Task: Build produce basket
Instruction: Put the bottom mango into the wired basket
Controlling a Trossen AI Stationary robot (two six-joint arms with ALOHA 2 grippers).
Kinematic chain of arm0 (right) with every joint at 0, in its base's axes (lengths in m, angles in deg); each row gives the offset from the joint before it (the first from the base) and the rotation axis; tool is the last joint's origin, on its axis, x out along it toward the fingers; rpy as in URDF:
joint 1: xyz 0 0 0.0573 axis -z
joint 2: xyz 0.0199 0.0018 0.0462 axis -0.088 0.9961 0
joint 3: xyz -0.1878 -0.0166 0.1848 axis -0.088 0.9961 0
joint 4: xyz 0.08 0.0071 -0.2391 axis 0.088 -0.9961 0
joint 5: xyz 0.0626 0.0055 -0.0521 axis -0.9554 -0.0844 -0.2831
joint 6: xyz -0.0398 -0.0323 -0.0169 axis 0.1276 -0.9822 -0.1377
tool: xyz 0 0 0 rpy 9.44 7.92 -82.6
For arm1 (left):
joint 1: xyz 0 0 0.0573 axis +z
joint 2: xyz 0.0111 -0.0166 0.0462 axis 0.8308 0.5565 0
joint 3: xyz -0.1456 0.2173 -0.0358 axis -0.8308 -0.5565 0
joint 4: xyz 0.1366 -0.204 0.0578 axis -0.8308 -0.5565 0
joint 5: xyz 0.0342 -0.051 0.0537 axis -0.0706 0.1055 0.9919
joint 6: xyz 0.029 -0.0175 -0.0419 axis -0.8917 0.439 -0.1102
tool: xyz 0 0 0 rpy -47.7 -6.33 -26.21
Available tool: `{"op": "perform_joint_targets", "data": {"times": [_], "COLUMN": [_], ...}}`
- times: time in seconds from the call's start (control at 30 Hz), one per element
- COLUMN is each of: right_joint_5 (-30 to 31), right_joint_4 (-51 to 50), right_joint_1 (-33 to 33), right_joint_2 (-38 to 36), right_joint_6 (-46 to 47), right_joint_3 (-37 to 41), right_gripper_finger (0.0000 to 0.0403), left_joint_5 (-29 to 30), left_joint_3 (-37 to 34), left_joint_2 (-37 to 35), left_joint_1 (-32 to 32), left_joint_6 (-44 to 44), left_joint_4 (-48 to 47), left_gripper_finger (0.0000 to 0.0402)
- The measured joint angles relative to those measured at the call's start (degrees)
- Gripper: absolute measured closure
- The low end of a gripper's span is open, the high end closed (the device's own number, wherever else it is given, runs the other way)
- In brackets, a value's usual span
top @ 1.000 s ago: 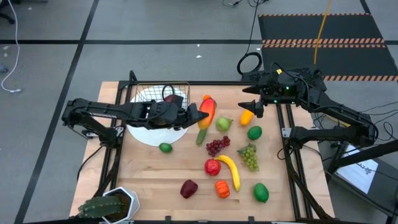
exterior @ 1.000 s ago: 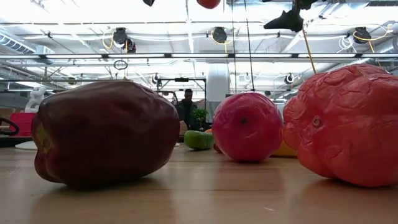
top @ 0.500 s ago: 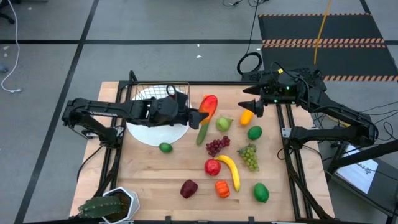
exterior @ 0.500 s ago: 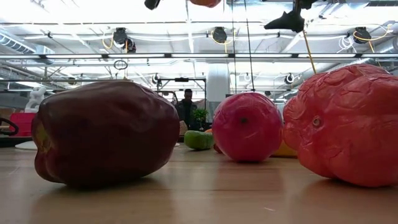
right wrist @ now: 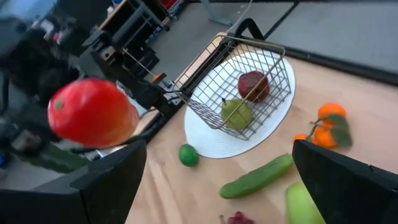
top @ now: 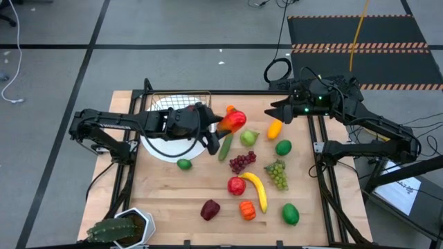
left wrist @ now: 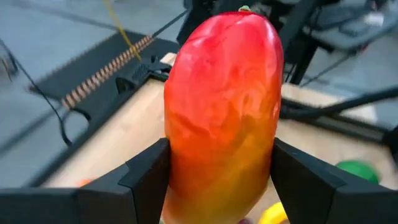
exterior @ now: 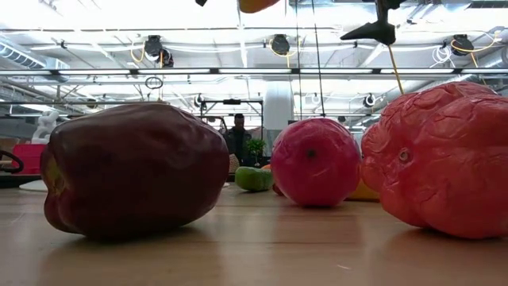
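Above the far half of the wooden table [top: 208,187], we are seeing the left arm lying stretched out sideways across the left edge, its elbow folded low and its forearm reaching over the round white plate [top: 156,146] toward the middle. At its end the left gripper [top: 220,125] is clamping a smooth red-to-orange toy mango [top: 233,121] between both dark fingers [left wrist: 146,180], which are pressing on the fruit's two flanks in the left wrist view while the mango is hanging clear of the boards. Just beside the gripper, the small rectangular basket of thin dark wire grid [right wrist: 245,87] is resting on the plate, tilted, and is holding a dark red apple [right wrist: 253,85] and a green pear [right wrist: 236,114]. Near the plate's edge a long green cucumber [right wrist: 256,176] and a small round lime [right wrist: 188,155] are lying on the wood. Over the table's far right corner, the right arm is waiting, bent back on itself, with the right gripper [top: 278,113] hovering above a yellow-orange pepper [top: 275,128], its fingers spread wide and holding nothing.
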Motion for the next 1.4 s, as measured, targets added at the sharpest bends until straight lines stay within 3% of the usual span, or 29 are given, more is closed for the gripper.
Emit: {"op": "perform_joint_targets", "data": {"times": [0.23, 0.37, 0.6, 0.87, 1.1, 1.4], "right_joint_5": [0.18, 0.39, 8.29, 18.78, 21.27, 21.09], "right_joint_4": [0.03, 0.82, 4.66, 6.93, 6.92, 6.5], "right_joint_1": [-0.89, -3.14, -10.3, -15.98, -17.77, -18.03], "right_joint_2": [0.0, 0.01, 0.04, 0.35, 2.03, 3.8], "right_joint_6": [6.91, 8.48, 9.0, 7.39, 4.86, 2.52], "right_joint_3": [0.0, 0.0, 0.0, -0.02, -0.02, -0.02], "right_gripper_finger": [0.0025, 0.0056, 0.0149, 0.0258, 0.0325, 0.0384], "left_joint_5": [-0.17, -0.15, -0.32, -1.64, -1.65, -1.67], "left_joint_3": [0.0, 0.0, -0.11, -0.05, -0.09, -0.15], "left_joint_2": [0.0, 0.0, -1.69, -8.43, -14.24, -14.6], "left_joint_1": [-0.67, -0.62, -0.73, -1.04, 0.34, 7.27], "left_joint_6": [-18.17, -20.96, -5.48, 12.48, 12.92, 13.87], "left_joint_4": [0.0, -0.18, -3.88, -12.57, -25.35, -44.43], "left_gripper_finger": [0.0153, 0.0153, 0.0153, 0.0153, 0.0153, 0.0153]}}
